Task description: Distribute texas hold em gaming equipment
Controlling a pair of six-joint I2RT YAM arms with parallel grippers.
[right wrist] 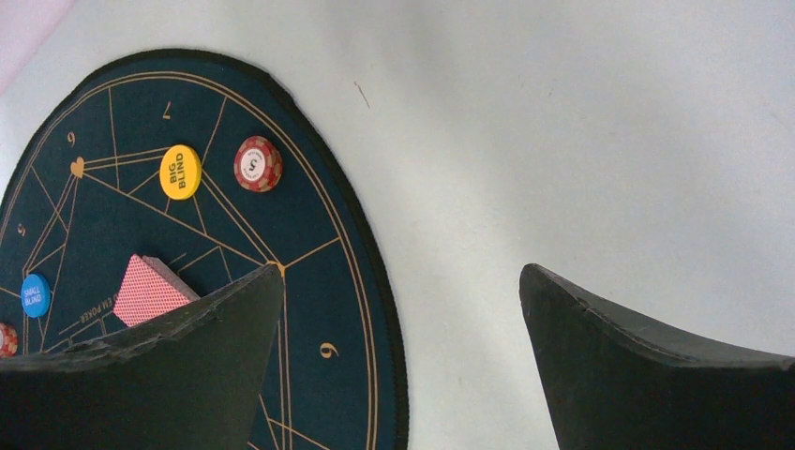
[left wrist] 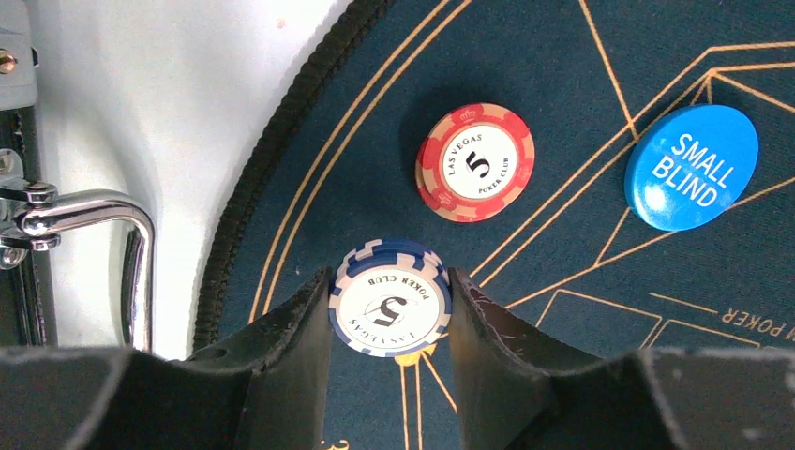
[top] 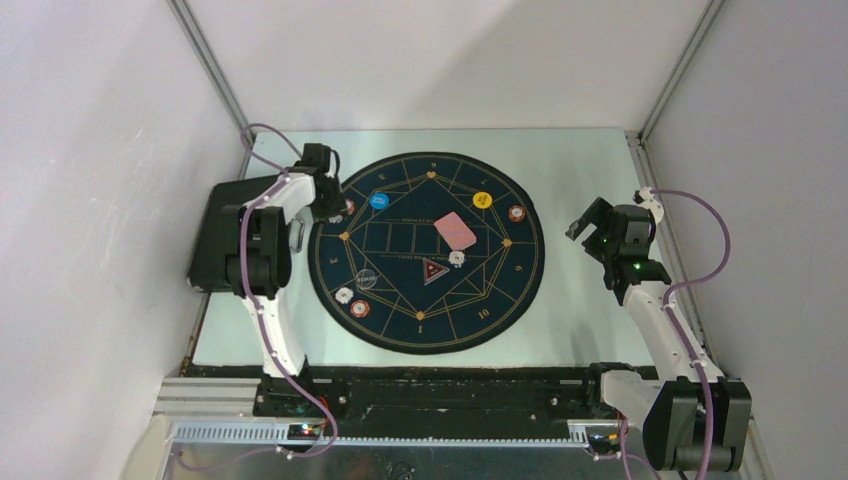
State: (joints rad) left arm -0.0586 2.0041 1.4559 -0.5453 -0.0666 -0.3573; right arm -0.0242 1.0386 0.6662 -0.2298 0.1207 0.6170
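Beside the case (top: 212, 235), the left fingers (left wrist: 291, 347) are clamped on a blue-white chip (left wrist: 389, 305) at the mat's (left wrist: 553, 66) left edge. Just beyond lie a red chip (left wrist: 475, 161) and the blue button (left wrist: 691, 167). Cards (top: 456, 231) and a red token (top: 434, 270) sit mid-mat; a yellow button (right wrist: 180, 172) and a second red chip (right wrist: 258, 163) lie farther right. The right fingers (right wrist: 187, 356) stand wide apart over the bench (right wrist: 562, 141).

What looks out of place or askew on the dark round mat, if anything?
The pink-backed deck of playing cards lies at an angle across the gold-lined boxes near the middle of the dark round mat, not squared with them. Nothing looks spilled or damaged.
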